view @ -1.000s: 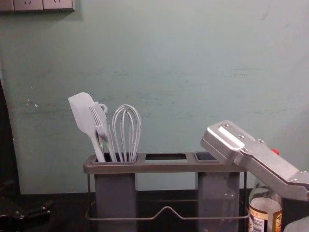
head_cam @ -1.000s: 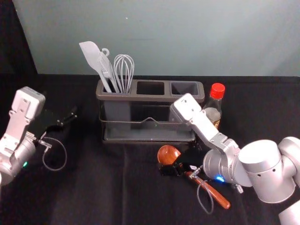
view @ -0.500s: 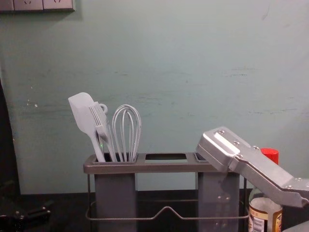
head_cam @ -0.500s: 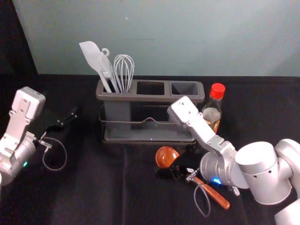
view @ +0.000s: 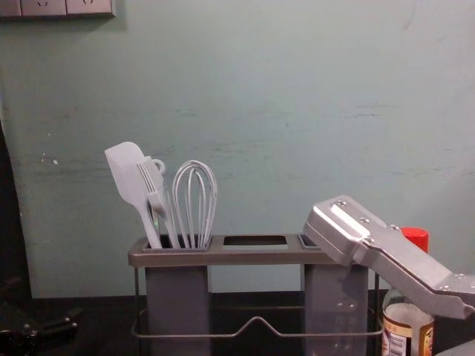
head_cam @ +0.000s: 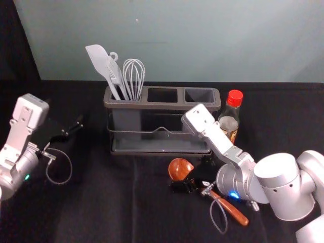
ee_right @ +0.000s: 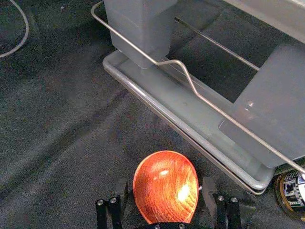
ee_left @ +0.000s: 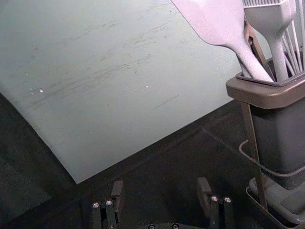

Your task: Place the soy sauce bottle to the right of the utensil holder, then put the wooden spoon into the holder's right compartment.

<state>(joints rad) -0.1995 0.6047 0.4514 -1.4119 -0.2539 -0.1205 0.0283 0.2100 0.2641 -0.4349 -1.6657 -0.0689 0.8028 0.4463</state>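
A: Head view?
B: About the utensil holder point(head_cam: 162, 106), soy sauce bottle point(head_cam: 229, 123) at three o'clock, wooden spoon point(head_cam: 232, 208) at five, right gripper point(head_cam: 191, 174) by its bowl point(head_cam: 180, 168). Left gripper point(head_cam: 73, 127), idle, at nine.
A: Left wrist?
B: Fingers spread.
A: Right wrist?
B: Fingers parted, flanking the bowl.

1. Spoon point(head_cam: 180, 169): glossy reddish-orange bowl, streaked with darker wood grain; handle point(head_cam: 234, 209) orange-brown.
2. Bottle point(head_cam: 229, 122): clear glass, bright red cap point(head_cam: 235, 98), label point(view: 398, 339) in yellow, brown and white with black barcode stripes.
3. Holder point(head_cam: 162, 106): brownish-grey rim, plain slate-grey cups point(view: 178, 311).
4. Spatula point(head_cam: 97, 58), brush point(head_cam: 115, 73) and whisk point(head_cam: 134, 78): pale grey.
5. Left tool point(head_cam: 79, 124) and right tool point(head_cam: 184, 186): black.
6. Arms: silver-white, green light point(head_cam: 27, 177) on the left, blue point(head_cam: 233, 195) on the right.
7. Cloth point(head_cam: 101, 202): black.
8. Wall point(head_cam: 177, 40): grey-green, dark scuffs.
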